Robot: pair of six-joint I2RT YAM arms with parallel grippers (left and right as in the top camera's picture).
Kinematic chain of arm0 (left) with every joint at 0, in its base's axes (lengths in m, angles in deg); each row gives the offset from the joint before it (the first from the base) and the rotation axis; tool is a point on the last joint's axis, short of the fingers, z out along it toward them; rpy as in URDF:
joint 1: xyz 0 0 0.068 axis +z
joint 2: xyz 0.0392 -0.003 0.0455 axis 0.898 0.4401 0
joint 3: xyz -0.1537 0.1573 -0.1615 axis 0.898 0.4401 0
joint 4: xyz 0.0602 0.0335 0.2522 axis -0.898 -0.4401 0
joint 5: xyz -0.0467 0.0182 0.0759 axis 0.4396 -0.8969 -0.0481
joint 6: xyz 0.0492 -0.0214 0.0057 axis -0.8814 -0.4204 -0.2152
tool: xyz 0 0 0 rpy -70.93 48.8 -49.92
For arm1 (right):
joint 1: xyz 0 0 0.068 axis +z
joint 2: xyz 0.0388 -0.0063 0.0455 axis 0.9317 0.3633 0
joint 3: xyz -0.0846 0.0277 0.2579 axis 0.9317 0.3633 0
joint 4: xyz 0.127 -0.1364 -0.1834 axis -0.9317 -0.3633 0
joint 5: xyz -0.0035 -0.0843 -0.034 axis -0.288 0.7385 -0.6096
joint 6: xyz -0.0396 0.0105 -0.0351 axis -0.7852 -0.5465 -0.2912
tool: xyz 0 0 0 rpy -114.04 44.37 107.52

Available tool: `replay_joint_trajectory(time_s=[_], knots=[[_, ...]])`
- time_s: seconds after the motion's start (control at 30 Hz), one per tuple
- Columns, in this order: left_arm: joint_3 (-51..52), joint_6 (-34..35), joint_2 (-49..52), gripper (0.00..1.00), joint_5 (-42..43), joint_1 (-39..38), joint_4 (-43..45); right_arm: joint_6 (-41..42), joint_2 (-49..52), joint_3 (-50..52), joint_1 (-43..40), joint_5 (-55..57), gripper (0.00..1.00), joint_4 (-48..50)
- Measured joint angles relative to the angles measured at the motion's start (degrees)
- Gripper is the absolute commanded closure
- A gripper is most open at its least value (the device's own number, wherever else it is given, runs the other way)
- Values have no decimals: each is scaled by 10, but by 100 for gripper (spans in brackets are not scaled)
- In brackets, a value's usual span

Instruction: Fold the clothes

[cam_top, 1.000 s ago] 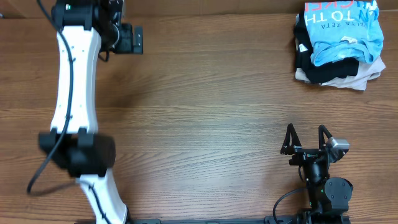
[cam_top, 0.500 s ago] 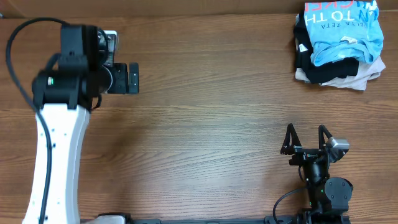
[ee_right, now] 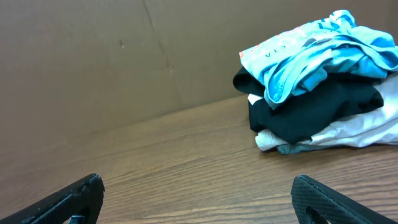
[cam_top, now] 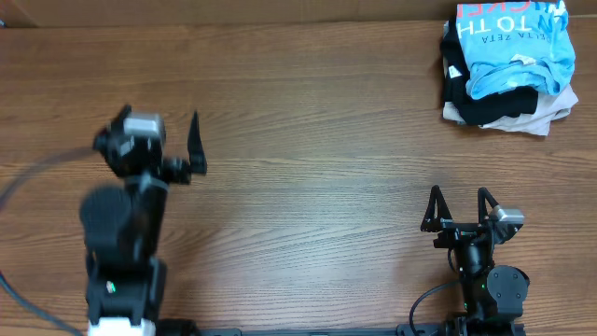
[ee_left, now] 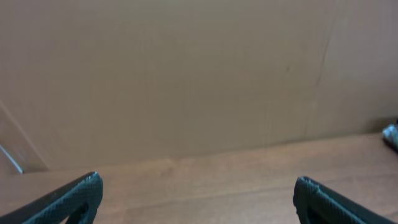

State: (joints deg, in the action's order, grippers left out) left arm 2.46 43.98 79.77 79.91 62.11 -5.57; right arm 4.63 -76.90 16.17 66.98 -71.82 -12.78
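The light blue T-shirt (cam_top: 511, 47) with red-and-white lettering lies folded on top of a pile at the table's far right corner. It also shows in the right wrist view (ee_right: 311, 50), crumpled at its front edge. My right gripper (cam_top: 458, 192) is open and empty near the front right, pointing toward the pile and well short of it; its fingers (ee_right: 199, 196) frame bare wood. My left gripper (cam_top: 159, 119) is open and empty at the left of the table, far from the shirt; its fingers (ee_left: 199, 199) face the cardboard wall.
Under the shirt are black garments (cam_top: 476, 98) and a beige/white cloth (cam_top: 522, 121), also seen in the right wrist view (ee_right: 311, 106). A brown cardboard wall (ee_left: 186, 74) stands along the table's far edge. The wooden table (cam_top: 308, 168) spans the view.
My left arm has drawn back from the far left edge toward the front. Its gripper has turned from pointing down to pointing away. The right arm and the pile have not moved.
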Motion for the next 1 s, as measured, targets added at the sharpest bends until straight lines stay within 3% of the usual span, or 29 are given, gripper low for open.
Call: replay_joint_trajectory(time_s=[0.2, 0.4, 0.67, 1.0], knots=[[170, 0, -150, 0, 10, 14, 58, 0, 0, 0, 0, 0, 0, 0], [281, 0, -275, 0, 25, 43, 62, 0, 0, 0, 0, 0, 0, 0], [358, 0, -396, 0, 43, 63, 31, 0, 0, 0, 0, 0, 0, 0], [364, 0, -413, 0, 54, 68, -83, 0, 0, 0, 0, 0, 0, 0]])
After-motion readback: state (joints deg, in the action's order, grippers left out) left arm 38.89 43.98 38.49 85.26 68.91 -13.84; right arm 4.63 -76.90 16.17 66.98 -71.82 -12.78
